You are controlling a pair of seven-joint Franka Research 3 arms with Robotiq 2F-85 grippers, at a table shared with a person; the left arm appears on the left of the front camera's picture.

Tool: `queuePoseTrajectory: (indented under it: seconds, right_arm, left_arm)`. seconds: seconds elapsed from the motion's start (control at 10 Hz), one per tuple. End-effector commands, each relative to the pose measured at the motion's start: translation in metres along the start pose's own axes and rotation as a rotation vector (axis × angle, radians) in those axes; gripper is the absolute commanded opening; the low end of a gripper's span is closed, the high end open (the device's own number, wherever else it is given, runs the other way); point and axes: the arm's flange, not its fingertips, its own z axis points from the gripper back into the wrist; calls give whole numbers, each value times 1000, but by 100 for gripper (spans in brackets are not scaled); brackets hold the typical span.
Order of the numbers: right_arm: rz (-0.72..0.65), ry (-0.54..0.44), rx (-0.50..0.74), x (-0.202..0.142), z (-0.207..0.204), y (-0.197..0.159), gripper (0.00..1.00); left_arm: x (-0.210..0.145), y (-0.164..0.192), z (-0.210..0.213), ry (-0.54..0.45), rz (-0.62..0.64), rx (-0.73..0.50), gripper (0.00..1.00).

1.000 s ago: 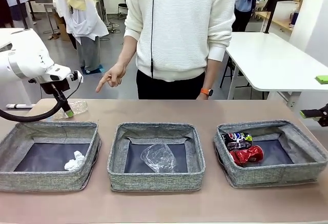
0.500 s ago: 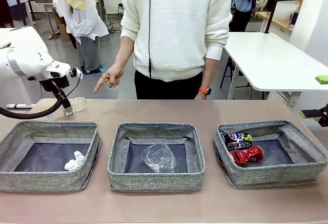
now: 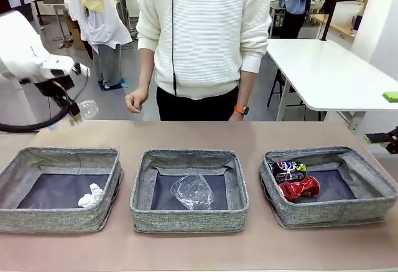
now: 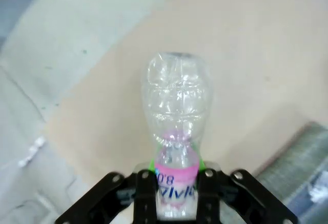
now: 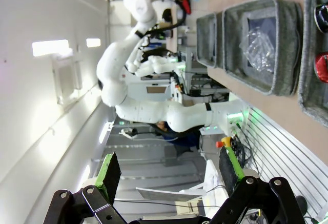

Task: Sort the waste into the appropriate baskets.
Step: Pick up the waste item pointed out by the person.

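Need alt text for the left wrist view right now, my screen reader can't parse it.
The left pincer grips a clear bottle around its pink label, holding it above the tan table. The bottle's body points away from the camera. A corner of a grey woven basket shows at lower right.

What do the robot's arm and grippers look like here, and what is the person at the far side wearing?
The left arm is glossy white with rounded joints and a black cable looping below it. Its left gripper is black with screw heads and green pads. The right gripper has the same black frame and bright green pads. The person wears a white ribbed sweater, dark trousers and an orange wristband.
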Motion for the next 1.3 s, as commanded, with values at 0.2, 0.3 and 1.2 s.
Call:
queuePoseTrajectory:
  seconds: [0.2, 0.3, 1.2]
  right_arm:
    - [7, -2, 13, 1, -1, 2, 100]
    - [7, -2, 13, 1, -1, 2, 100]
    - [7, -2, 13, 1, -1, 2, 100]
  left_arm:
    - [-39, -101, 152, -107, 473, 24, 6]
    - [-47, -121, 163, -179, 641, 138, 6]
    - [-69, -153, 175, -167, 615, 73, 22]
